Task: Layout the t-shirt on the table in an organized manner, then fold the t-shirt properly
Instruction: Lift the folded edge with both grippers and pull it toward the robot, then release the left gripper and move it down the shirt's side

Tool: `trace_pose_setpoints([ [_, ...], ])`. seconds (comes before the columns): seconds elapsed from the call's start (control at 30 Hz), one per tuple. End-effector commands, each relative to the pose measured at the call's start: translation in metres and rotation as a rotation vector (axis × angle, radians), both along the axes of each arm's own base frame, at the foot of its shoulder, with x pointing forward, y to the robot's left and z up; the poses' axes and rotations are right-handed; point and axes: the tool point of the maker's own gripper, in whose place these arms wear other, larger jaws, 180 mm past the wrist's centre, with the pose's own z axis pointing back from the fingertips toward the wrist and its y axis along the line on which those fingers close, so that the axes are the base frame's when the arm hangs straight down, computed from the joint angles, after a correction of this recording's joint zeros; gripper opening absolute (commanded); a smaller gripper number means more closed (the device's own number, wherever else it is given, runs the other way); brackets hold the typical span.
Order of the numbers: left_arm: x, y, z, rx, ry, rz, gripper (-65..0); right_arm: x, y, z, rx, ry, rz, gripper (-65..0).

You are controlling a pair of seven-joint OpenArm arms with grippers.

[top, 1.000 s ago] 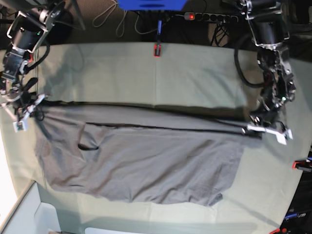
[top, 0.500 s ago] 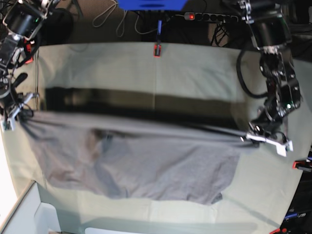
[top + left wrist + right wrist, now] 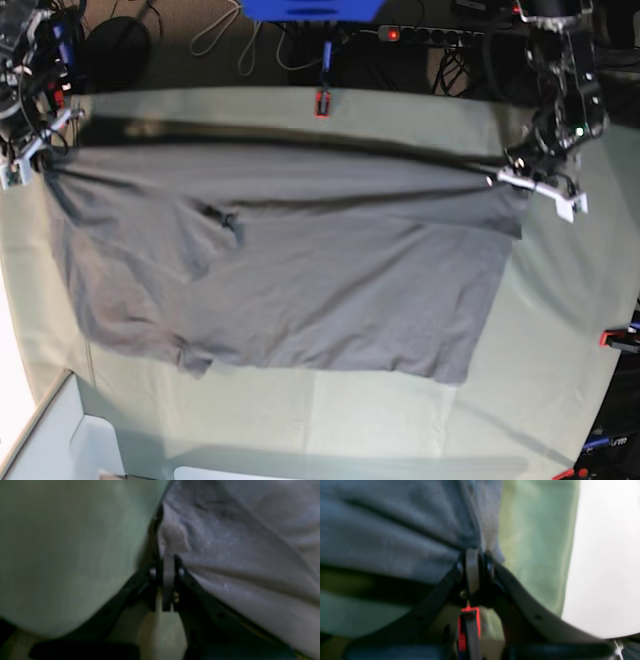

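Observation:
The grey t-shirt (image 3: 300, 270) hangs stretched between both grippers, its far edge raised above the table (image 3: 420, 115) and its near part lying on the green cloth. My left gripper (image 3: 520, 182) at the base view's right is shut on one end of that edge. The left wrist view shows its jaws (image 3: 166, 562) pinched on grey fabric (image 3: 237, 555). My right gripper (image 3: 25, 165) at the far left is shut on the other end. Its jaws (image 3: 473, 555) clamp grey cloth (image 3: 395, 535) in the right wrist view. A small dark fold (image 3: 228, 218) shows near the shirt's left part.
A red clamp (image 3: 321, 103) holds the cloth at the far edge and another (image 3: 618, 338) sits at the right edge. A power strip (image 3: 430, 35) and cables lie behind the table. A white box (image 3: 60, 440) stands at the near left corner.
Both grippers have carried the shirt's held edge toward the far side of the table. The shirt has followed and now spreads wider and flatter.

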Motion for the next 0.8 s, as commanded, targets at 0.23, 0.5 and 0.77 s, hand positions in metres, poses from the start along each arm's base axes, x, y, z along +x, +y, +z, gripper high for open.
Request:
trace_pose_setpoints([
  [0.23,-0.042,0.007,0.008,0.062,0.016,-0.024,-64.9,-0.016,-0.007,0.006,0.0,-0.061,-0.017,-65.0],
  [0.5,-0.053,0.021,0.001,0.063,0.043,0.027,-64.9,-0.034,0.004,-0.003,0.036,-0.059,-0.033,-65.0],
  [0.77,-0.05,0.025,0.005,0.065,0.03,0.04,-64.6,-0.043,0.006,-0.012,0.054,-0.033,-0.051,-65.0],
])
